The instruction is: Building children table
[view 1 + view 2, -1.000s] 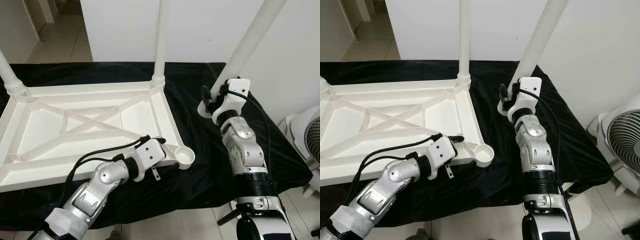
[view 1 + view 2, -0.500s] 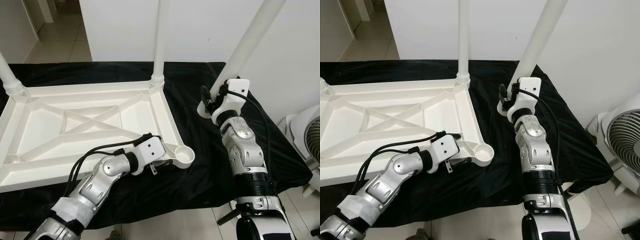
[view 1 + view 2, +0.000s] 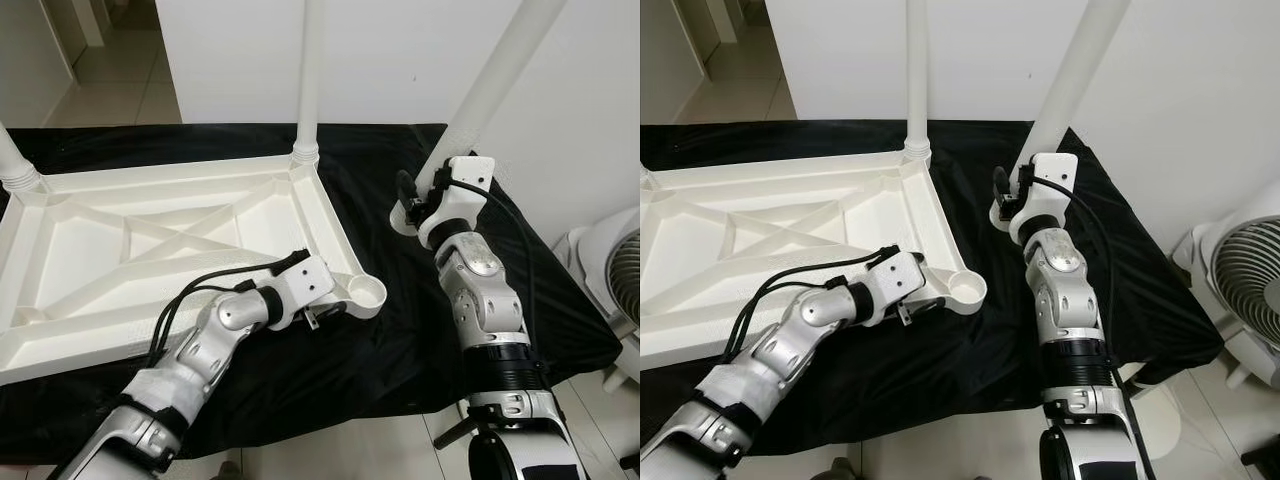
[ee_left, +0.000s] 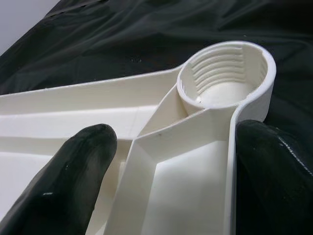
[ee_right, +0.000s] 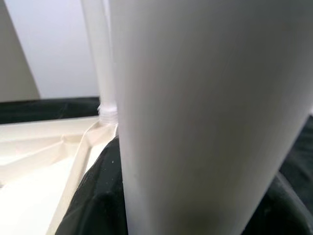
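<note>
The white plastic tabletop (image 3: 150, 240) lies upside down across the left and centre of the head views, its ribbed underside up, on the black-draped counter (image 3: 400, 330). It looks like a stiff, hollow moulding, probably light for its size and fairly slick, so a hold should go on a rib or rim edge rather than a flat panel. At its near right corner, just below frame centre, sits an open threaded socket (image 4: 225, 73), still without a leg. Two legs already stand screwed in: one (image 3: 308, 80) at the far right corner, upper centre, and one (image 3: 15, 165) at the upper left edge.

The left tool (image 3: 325, 300) sits at that near corner, its fingers (image 4: 73, 171) spread to either side of the rim wall just behind the socket; whether they press it I cannot tell.

The loose leg (image 3: 490, 90) slants up toward the upper right, its flared threaded end low, near the cloth. It looks a rigid, smooth tube, likely to slip or swing if gripped far from that end. The right tool (image 3: 412, 205) is closed on it near that bottom end, well apart from the socket.

A fan (image 3: 615, 290) stands at the right edge.
</note>
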Robot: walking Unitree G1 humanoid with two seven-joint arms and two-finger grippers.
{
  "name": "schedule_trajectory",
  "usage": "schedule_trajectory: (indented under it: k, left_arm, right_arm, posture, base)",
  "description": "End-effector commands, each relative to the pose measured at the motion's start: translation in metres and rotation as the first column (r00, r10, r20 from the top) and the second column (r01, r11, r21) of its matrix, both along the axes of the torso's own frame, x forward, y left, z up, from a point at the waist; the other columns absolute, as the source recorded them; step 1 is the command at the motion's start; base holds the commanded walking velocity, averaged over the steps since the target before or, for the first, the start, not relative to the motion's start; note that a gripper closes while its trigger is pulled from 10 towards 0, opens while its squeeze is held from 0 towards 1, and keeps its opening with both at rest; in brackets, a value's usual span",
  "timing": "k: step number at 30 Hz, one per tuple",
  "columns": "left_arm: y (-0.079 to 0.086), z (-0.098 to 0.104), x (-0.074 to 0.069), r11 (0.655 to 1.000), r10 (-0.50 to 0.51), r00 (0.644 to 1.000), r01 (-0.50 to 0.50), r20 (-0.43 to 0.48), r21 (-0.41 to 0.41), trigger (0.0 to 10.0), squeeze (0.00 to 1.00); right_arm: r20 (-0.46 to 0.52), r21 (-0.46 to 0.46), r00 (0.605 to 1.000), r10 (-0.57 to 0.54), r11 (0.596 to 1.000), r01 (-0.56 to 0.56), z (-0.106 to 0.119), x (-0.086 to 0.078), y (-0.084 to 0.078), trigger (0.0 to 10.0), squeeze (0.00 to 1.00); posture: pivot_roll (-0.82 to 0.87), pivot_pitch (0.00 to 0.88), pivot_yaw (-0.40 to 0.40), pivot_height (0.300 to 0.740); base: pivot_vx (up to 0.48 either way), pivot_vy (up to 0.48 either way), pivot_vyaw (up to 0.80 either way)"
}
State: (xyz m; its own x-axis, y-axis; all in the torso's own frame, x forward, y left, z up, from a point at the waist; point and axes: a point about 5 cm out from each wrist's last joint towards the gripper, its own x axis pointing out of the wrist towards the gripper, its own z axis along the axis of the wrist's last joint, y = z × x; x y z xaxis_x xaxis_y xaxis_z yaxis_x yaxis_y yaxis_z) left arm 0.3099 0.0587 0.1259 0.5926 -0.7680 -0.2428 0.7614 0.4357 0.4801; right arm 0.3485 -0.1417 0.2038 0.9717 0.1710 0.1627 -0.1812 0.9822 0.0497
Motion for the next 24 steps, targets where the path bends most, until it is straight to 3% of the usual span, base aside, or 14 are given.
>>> schedule_trajectory:
  k: [1, 5, 6, 11, 14, 16, 19, 24]
  left_arm:
    - [0.005, 0.005, 0.009, 0.979, 0.199, 0.974, -0.194, 0.109, -0.055, 10.0, 0.0]
    - [0.003, 0.005, 0.009, 0.98, 0.196, 0.974, -0.191, 0.111, -0.059, 10.0, 0.0]
    - [0.0, 0.005, 0.006, 0.982, 0.184, 0.976, -0.179, 0.115, -0.06, 10.0, 0.0]
    - [-0.003, 0.007, 0.0, 0.986, 0.151, 0.983, -0.142, 0.107, -0.085, 10.0, 0.0]
    - [-0.003, 0.014, -0.012, 0.982, 0.099, 0.993, -0.087, 0.062, -0.167, 10.0, 0.0]
    - [-0.003, 0.014, -0.012, 0.982, 0.099, 0.993, -0.087, 0.062, -0.167, 10.0, 0.0]
    - [-0.002, 0.012, -0.025, 0.968, 0.083, 0.997, -0.083, -0.009, -0.239, 10.0, 0.0]
    - [-0.001, 0.001, -0.041, 0.962, 0.074, 0.993, -0.095, -0.089, -0.255, 10.0, 0.0]
  right_arm:
    - [-0.022, -0.002, 0.999, 0.024, 1.0, -0.024, -0.004, -0.003, 0.003, 10.0, 0.0]
    - [-0.038, -0.006, 0.998, 0.043, 0.999, -0.043, -0.008, -0.004, 0.007, 10.0, 0.0]
    - [-0.048, -0.053, 0.997, 0.062, 0.997, -0.065, -0.014, -0.006, 0.011, 10.0, 0.0]
    - [-0.057, -0.091, 0.994, 0.092, 0.991, -0.097, -0.023, -0.01, 0.019, 10.0, 0.0]
    - [-0.044, -0.101, 0.989, 0.14, 0.984, -0.144, -0.027, -0.015, 0.026, 10.0, 0.0]
    - [-0.044, -0.101, 0.989, 0.14, 0.984, -0.144, -0.027, -0.015, 0.026, 10.0, 0.0]
    - [-0.054, -0.077, 0.976, 0.212, 0.973, -0.216, -0.032, -0.021, 0.033, 10.0, 0.0]
    - [-0.049, -0.1, 0.962, 0.269, 0.957, -0.272, -0.036, -0.029, 0.041, 10.0, 0.0]
  posture:
    - [0.07, 0.008, -0.045, 0.74]
    - [0.07, 0.007, -0.045, 0.74]
    - [0.07, 0.006, -0.044, 0.74]
    - [0.09, 0.003, -0.048, 0.74]
    - [0.1, 0.001, -0.056, 0.74]
    - [0.1, 0.001, -0.056, 0.74]
    - [0.12, 0.0, -0.065, 0.74]
    - [0.13, 0.006, -0.069, 0.74]
  base:
    - [0.0, 0.0, 0.0]
    - [0.0, 0.0, 0.0]
    - [0.0, 0.0, 0.0]
    - [0.0, 0.0, 0.0]
    - [0.0, 0.0, 0.0]
    - [0.0, 0.0, 0.0]
    - [0.0, 0.0, 0.0]
    - [0.0, 0.0, 0.0]
